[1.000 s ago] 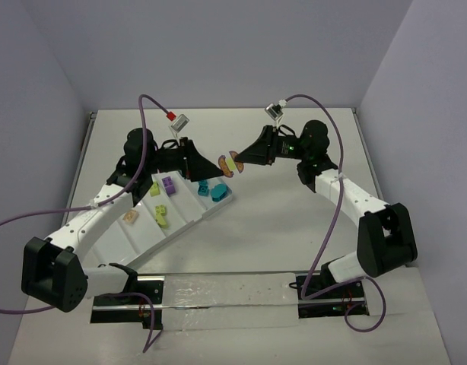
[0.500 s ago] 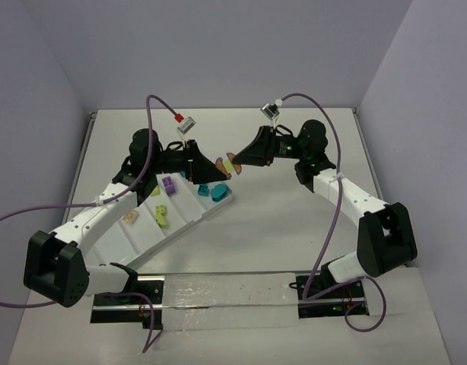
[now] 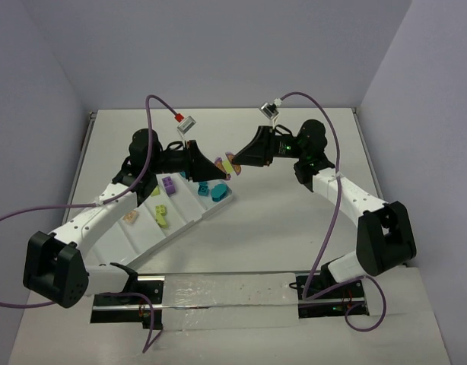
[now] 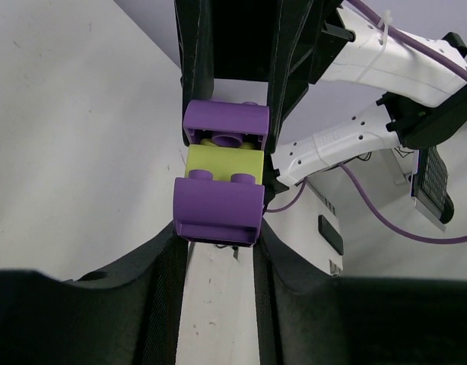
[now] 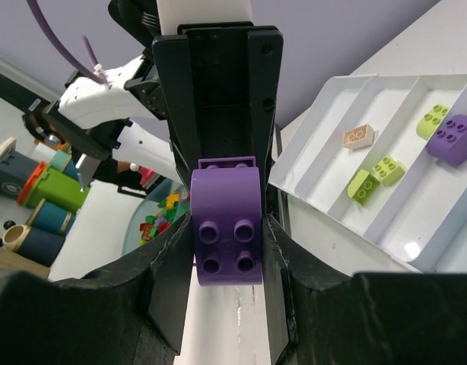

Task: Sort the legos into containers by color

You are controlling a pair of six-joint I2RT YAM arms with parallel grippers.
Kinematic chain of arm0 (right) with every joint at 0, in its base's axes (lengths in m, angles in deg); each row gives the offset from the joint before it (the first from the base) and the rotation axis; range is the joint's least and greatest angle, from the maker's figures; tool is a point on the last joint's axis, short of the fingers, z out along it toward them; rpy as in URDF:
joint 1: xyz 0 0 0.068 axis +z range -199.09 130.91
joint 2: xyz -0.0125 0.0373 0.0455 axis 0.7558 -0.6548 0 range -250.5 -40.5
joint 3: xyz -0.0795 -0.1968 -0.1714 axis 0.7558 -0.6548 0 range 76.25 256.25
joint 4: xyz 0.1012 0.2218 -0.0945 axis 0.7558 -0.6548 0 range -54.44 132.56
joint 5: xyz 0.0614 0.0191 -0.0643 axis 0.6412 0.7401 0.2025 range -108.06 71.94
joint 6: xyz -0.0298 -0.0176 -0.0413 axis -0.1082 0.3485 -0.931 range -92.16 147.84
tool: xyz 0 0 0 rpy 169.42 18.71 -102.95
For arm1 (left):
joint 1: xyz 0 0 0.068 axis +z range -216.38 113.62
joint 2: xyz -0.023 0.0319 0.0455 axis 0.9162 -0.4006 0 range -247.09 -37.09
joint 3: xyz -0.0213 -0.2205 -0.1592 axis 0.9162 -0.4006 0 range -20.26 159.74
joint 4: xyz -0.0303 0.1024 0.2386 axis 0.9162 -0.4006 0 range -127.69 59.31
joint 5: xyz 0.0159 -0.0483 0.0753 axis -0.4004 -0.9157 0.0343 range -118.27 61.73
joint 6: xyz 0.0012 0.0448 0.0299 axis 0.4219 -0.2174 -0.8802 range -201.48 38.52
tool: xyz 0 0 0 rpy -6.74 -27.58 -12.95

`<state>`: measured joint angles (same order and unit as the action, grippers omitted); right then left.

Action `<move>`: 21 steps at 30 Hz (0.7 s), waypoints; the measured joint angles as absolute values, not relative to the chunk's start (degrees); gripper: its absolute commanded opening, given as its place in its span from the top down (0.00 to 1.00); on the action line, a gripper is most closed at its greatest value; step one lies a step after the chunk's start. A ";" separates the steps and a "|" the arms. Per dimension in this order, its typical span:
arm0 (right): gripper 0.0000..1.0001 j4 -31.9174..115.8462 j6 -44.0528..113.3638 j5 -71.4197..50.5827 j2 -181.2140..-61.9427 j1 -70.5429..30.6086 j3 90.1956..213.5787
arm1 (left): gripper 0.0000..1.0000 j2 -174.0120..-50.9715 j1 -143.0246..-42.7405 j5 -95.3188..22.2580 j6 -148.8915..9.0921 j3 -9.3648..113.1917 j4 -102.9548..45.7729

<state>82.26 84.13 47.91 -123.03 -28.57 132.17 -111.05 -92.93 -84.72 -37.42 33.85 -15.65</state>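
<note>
Both grippers meet in mid-air over the table on one small stack of legos (image 3: 230,163). In the left wrist view the stack reads purple brick (image 4: 218,209), lime-green brick (image 4: 224,163), purple brick (image 4: 226,125). My left gripper (image 4: 218,232) is shut on the near purple one. My right gripper (image 5: 226,247) is shut on the other purple brick (image 5: 226,228), its four studs facing that camera. The white tray of containers (image 3: 135,242) lies under the left arm, holding purple (image 3: 169,183), lime-green (image 3: 161,217), beige (image 3: 131,217) and teal (image 3: 211,189) bricks.
The tray runs diagonally from near the left arm's base toward the table centre. A silver rail (image 3: 226,293) crosses the near edge between the arm bases. Purple cables loop above both arms. Walls close the table at the back and sides.
My left gripper moved right up to the stack and closed on its near purple brick. The right arm kept its grip and shifted slightly left.
</note>
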 measured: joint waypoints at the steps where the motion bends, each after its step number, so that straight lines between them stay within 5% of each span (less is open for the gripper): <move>1: 1.00 82.26 84.13 47.98 -123.17 -28.68 132.17 | 1.00 -110.95 -92.93 -84.49 -37.69 33.84 -16.15; 17: 1.00 81.17 83.91 46.87 -123.52 -32.65 132.11 | 1.00 -101.80 -86.81 -80.40 -41.26 26.32 -24.74; 21: 1.00 69.87 76.66 43.29 -123.59 -31.86 133.49 | 1.00 -99.82 -85.30 -75.26 -41.91 26.16 -29.98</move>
